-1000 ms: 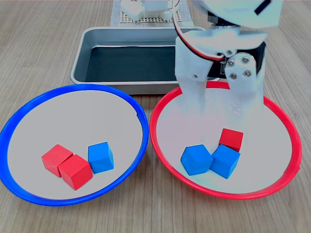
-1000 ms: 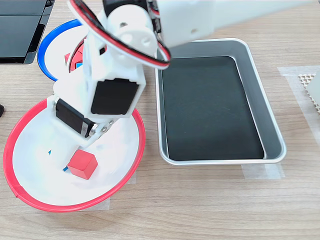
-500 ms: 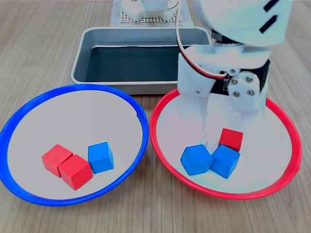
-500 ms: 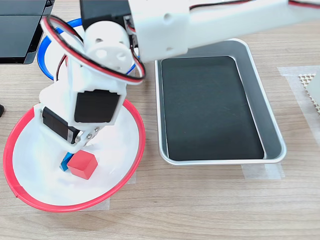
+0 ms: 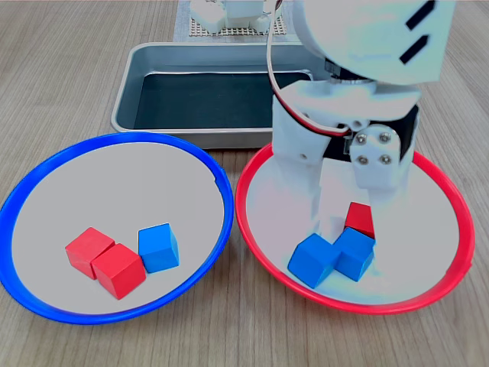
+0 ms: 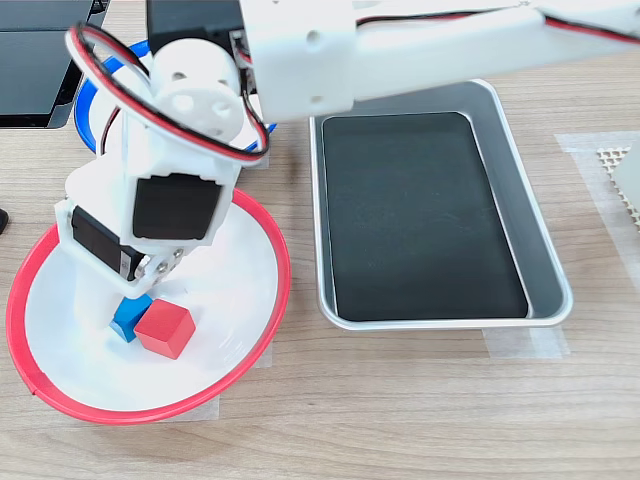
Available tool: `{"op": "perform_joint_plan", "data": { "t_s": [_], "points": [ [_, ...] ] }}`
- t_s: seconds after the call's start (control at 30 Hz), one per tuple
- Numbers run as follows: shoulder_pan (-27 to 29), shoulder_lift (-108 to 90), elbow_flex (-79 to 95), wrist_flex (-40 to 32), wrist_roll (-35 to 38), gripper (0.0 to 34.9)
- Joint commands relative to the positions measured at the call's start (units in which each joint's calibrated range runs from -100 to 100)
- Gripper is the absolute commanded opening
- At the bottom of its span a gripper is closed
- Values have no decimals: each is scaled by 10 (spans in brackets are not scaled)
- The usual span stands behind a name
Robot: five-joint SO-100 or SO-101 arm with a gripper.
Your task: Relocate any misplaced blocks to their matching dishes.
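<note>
Two shallow round dishes with pale grey centres sit side by side in the lower half of the first exterior view: a blue-rimmed dish (image 5: 221, 183) at left and a red-rimmed dish (image 5: 252, 237) at right. In the blue-rimmed dish, two red cubes (image 5: 89, 248) (image 5: 118, 270) touch at lower left, a blue cube (image 5: 159, 248) just beside them. In the red-rimmed dish, two blue cubes (image 5: 314, 260) (image 5: 354, 253) lie pressed together, a red cube (image 5: 360, 220) touching behind them.
</note>
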Motion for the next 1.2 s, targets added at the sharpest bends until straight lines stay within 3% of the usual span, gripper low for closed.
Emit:
{"op": "perform_joint_plan", "data": {
  "t_s": [0.0, 0.1, 0.27, 0.6, 1.17],
  "points": [
    [5, -4, -20, -8, 2, 135],
    [4, -4, -17, -9, 6, 100],
    [2, -4, -14, -14, 7, 82],
    [-5, -12, -4, -20, 8, 4],
    [-17, -132, 19, 14, 19, 4]
  ]
}}
